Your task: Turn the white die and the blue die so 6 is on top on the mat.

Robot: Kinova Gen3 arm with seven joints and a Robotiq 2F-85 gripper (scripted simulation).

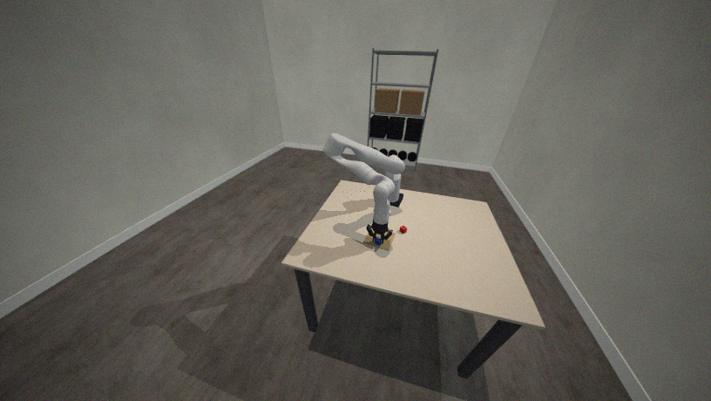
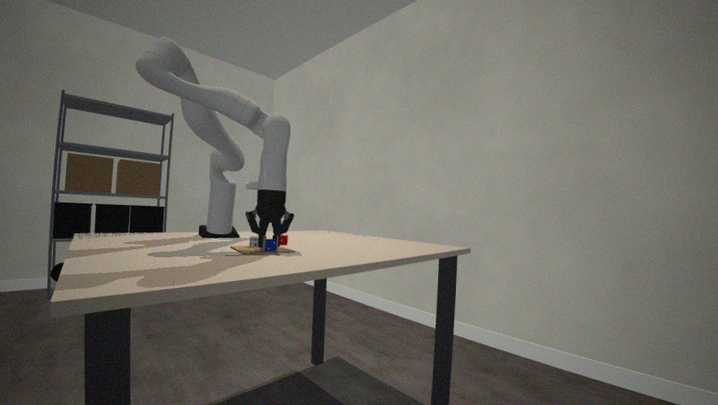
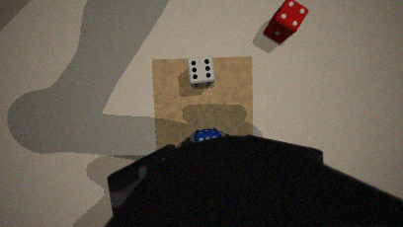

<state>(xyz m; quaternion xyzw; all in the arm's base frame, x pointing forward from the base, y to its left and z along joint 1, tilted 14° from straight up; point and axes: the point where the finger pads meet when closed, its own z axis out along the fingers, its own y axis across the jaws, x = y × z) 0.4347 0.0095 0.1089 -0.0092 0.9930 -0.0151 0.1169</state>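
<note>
The white die [image 2: 253, 241] [image 3: 201, 70] sits near the far edge of the mat [image 1: 388, 245] [image 2: 240, 248] [image 3: 229, 89], six pips on top; the gripper hides it in the top view. The blue die [image 1: 377, 241] [image 2: 271, 246] [image 3: 207, 137] is at the mat's near part. A row of three pips shows on its top face in the wrist view; the rest is hidden. My gripper [image 1: 378, 237] [image 2: 269, 239] points down, shut on the blue die, low over the mat. The red die [image 1: 402, 229] [image 2: 283, 239] [image 3: 291, 15] lies off the mat, four pips on top.
The table [image 1: 448, 248] [image 2: 352, 246] carries the arm's base [image 1: 396, 200] [image 2: 218, 231] behind the mat. Arm shadows fall across the table and part of the mat. A shelf rack [image 1: 404, 84] [image 2: 115, 149] stands beyond the table.
</note>
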